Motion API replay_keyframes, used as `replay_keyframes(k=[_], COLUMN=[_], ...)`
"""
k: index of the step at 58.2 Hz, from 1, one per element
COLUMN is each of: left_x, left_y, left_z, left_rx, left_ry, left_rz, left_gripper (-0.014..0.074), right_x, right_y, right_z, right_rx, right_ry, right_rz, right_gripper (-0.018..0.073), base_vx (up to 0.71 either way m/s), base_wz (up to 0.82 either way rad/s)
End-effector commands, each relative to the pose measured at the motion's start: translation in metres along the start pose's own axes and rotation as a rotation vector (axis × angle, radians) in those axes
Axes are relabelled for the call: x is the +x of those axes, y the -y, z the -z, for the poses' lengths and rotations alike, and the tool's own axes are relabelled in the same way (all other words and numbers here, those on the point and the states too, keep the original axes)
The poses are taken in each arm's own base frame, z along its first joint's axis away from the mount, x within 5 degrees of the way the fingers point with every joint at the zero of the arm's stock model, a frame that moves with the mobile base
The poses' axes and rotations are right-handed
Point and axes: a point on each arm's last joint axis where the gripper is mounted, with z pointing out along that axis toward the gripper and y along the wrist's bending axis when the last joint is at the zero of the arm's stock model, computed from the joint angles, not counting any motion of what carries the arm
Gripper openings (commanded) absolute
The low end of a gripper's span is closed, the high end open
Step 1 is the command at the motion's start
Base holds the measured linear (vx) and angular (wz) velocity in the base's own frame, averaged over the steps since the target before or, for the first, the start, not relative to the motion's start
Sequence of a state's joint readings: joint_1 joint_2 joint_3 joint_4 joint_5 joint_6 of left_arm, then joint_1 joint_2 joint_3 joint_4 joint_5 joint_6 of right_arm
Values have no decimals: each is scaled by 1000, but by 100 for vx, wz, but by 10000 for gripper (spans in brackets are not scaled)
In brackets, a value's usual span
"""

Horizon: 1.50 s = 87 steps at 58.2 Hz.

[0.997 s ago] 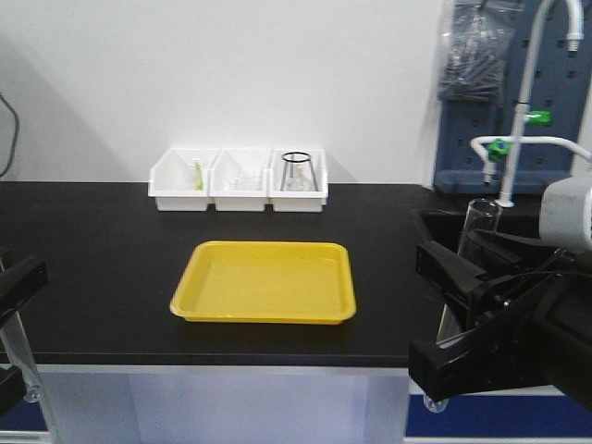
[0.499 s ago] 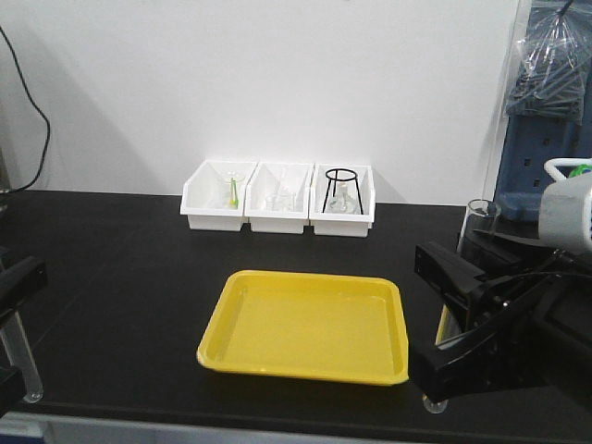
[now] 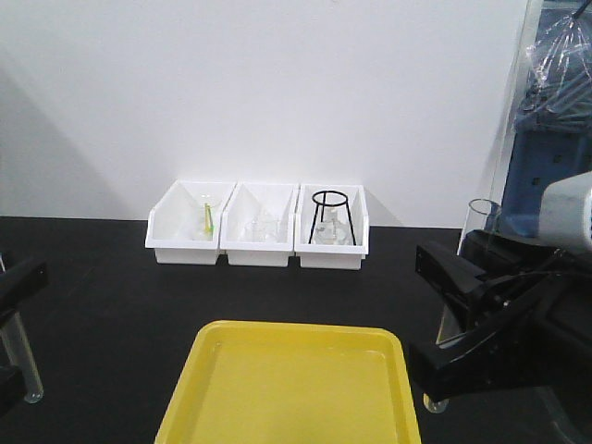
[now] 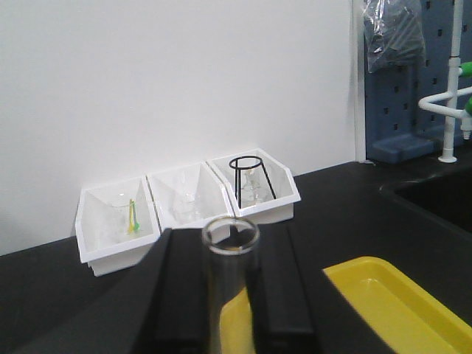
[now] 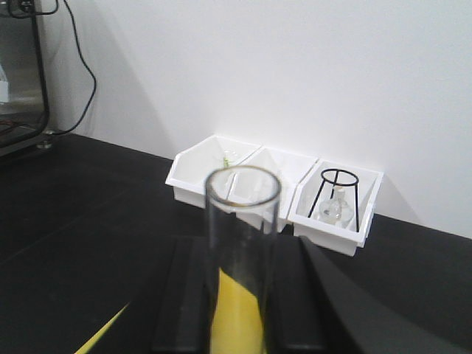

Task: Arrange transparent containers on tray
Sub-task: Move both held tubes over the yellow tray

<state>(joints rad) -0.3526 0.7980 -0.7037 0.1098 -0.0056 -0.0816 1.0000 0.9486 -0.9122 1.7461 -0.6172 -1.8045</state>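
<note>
- Left gripper (image 3: pixel 13 333) sits at the far left edge of the front view, its black fingers clamped on the slim tube (image 3: pixel 20 359).
- That slim tube is held tilted, its top leaning left, with its rounded bottom poking out below the fingers. It is well apart from the tray's left side.
- In the left wrist view the tube's round rim is dead centre, with a dark finger pressed in on each side.
- Over to the right gripper (image 3: pixel 450 319): its jaws are closed around the wider tube (image 5: pixel 242 221), which is held tilted with the rim up and leaning right.
- In the front view the wider tube's lower end shows under the gripper, just beside the tray's right rim.
- The right wrist camera looks along the glass, and yellow shows through the lower half of it.
- The yellow tray (image 3: pixel 289 340) lies flat on the black benchtop (image 3: pixel 102 305), low and central between the two arms. The bottom of the front view cuts off its near edge.
- A row of white bins (image 3: pixel 259 256) lines the wall at the back, well beyond the tray.
- A black wire stand (image 3: pixel 330 215) stands in the right-hand bin, and clear glassware shows faintly in the others.
</note>
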Motion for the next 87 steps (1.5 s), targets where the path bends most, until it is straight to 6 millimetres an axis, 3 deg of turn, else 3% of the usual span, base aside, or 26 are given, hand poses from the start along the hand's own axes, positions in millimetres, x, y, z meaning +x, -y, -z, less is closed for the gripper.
replay_keyframes(k=[1, 42, 87], left_x=[-20, -20, -21], left_y=[1, 1, 1], left_z=[3, 3, 3], left_rx=[11, 11, 12], left_ry=[125, 124, 129], left_rz=[8, 8, 8], left_gripper=[83, 83, 83], right_x=[-13, -13, -13], right_y=[2, 2, 2], right_z=[4, 4, 4], right_rx=[-21, -21, -21], right_ry=[30, 30, 30], right_rz=[-35, -35, -35], right_gripper=[170, 170, 170], base_vx=[31, 24, 3], base_wz=[-8, -8, -1])
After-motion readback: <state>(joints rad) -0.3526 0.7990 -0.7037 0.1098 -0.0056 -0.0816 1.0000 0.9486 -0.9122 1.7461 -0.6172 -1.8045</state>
